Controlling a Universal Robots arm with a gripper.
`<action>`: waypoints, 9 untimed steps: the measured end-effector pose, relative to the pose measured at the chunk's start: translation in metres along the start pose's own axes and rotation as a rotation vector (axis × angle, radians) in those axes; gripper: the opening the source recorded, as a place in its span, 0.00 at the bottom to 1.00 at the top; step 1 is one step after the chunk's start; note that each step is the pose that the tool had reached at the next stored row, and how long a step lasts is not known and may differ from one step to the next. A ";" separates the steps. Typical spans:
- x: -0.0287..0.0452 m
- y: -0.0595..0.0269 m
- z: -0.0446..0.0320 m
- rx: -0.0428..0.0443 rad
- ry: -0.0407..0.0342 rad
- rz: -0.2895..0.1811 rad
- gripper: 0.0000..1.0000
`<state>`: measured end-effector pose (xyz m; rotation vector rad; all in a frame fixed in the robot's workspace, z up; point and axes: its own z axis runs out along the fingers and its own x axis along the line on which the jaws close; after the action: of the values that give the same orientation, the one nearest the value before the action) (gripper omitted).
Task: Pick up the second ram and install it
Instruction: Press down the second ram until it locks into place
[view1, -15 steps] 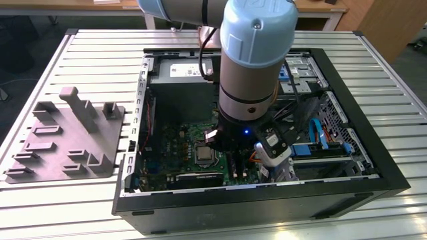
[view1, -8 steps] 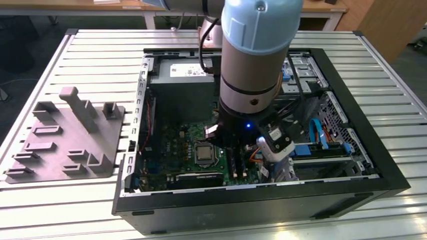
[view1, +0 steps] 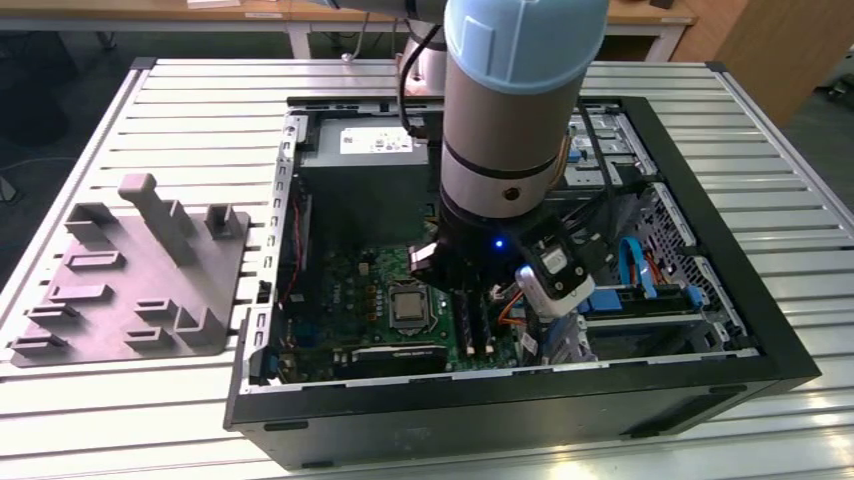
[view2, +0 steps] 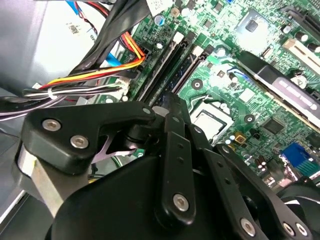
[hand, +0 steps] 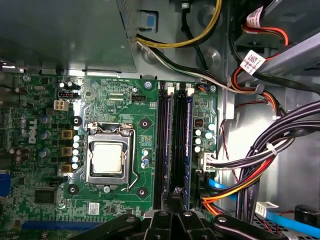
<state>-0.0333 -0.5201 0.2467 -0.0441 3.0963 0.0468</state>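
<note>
Firstly, exterior view, table (view1: 160, 100): pale, slatted, carrying an open computer case (view1: 747, 330) lying on its side.
Exterior view, fixture (view1: 127, 280): grey plastic, with upright posts, on the table at the exterior view's left, apart from the case.
Exterior view, arm (view1: 514, 100): thick, light blue and silver, reaching straight down into the case.
Exterior view, gripper (view1: 461, 290): black, low over the motherboard (view1: 354, 290), just beside the processor socket (view1: 407, 305), on the side of the exterior view's right.
Second wrist view, gripper (view2: 170, 100): black linkage in the foreground, tip right at the near end of the long black memory slots.
Second wrist view, second ram (view2: 184, 70): long dark stick on edge in the slot row, in line with the gripper tip.
Second wrist view, cables (view2: 100, 70): red, orange, yellow and black bundle beside the slots.
First wrist view, second ram (hand: 176, 145): thin dark strip between a black slot (hand: 163, 145) and a blue-edged stick (hand: 188, 140), parallel to both.
First wrist view, gripper (hand: 176, 195): tip at the near end of that strip, touching or nearly so.
First wrist view, processor socket (hand: 107, 157): silver, square, near the slots.
Pincer state: fingers together, not parted wide; cannot tell whether shut on nothing or clamped on the stick.
</note>
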 end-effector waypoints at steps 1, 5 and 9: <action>-0.0001 0.0004 -0.0002 0.0003 0.0001 0.000 0.10; -0.0002 0.0072 0.0001 0.0002 0.0001 0.000 0.10; -0.0005 0.0167 0.0004 0.0004 0.0001 0.000 0.10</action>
<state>-0.0333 -0.5034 0.2467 -0.0441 3.0964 0.0463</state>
